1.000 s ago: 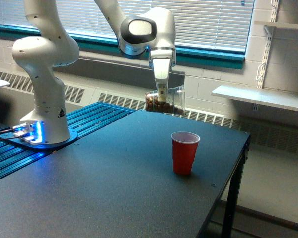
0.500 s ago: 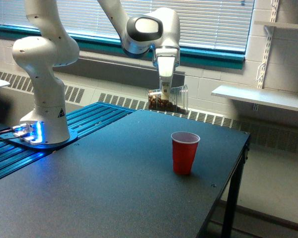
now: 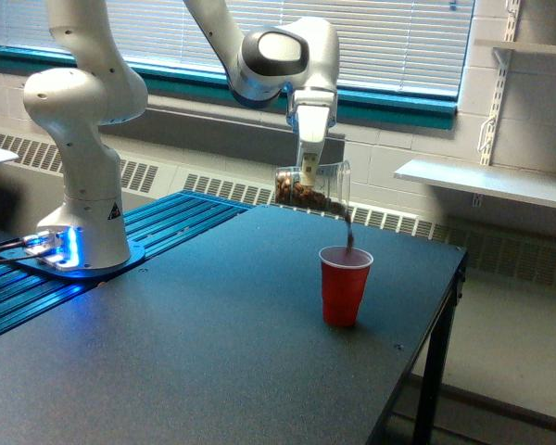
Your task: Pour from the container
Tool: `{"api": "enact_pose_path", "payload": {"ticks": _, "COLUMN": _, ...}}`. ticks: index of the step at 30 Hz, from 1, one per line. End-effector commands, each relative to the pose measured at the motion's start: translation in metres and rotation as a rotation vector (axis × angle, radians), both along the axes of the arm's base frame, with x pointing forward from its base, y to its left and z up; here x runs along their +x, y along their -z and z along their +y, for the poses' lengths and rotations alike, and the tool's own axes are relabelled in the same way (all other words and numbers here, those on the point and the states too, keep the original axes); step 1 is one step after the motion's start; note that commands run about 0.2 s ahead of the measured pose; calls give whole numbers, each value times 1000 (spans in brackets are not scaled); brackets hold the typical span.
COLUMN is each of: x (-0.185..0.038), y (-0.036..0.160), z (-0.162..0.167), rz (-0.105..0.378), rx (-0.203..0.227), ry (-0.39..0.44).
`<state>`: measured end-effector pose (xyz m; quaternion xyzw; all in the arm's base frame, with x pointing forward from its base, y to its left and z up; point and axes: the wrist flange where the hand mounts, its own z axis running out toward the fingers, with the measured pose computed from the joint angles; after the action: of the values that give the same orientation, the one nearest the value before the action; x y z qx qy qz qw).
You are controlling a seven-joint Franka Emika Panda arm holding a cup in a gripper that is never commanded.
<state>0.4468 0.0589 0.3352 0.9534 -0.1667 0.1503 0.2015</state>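
Shifted toward the exterior view's right and tipped further since the earlier frames: container (image 3: 312, 184), now lying almost on its side, mouth toward the red cup (image 3: 344, 286). Carried in the air above and behind the cup, well clear of the bench (image 3: 213, 352). Brown granules (image 3: 299, 193) piled along the lower wall and reaching the lip. New in this frame: thin brown stream (image 3: 348, 232) falling from the lip into the cup's open mouth. None visible half a second ago.

End effector (image 3: 309, 169) clamped on the container from behind, fingers pressed against its wall.

Meaning for the task: pour judged to have begun, stream apparently landing inside the rim. No spill visible on the bench. Most of the granules not yet out. Main risk judged to be a sudden surge overshooting the cup with further tilt.
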Motion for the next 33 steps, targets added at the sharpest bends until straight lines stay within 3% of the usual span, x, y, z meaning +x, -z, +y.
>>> {"api": "enact_pose_path", "payload": {"ticks": 1, "x": 1, "y": -2, "z": 6, "rz": 1, "rx": -27, "ry": -2}}
{"api": "enact_pose_path", "payload": {"ticks": 33, "x": 11, "y": -10, "z": 19, "rz": 42, "rx": -128, "ry": -12}}
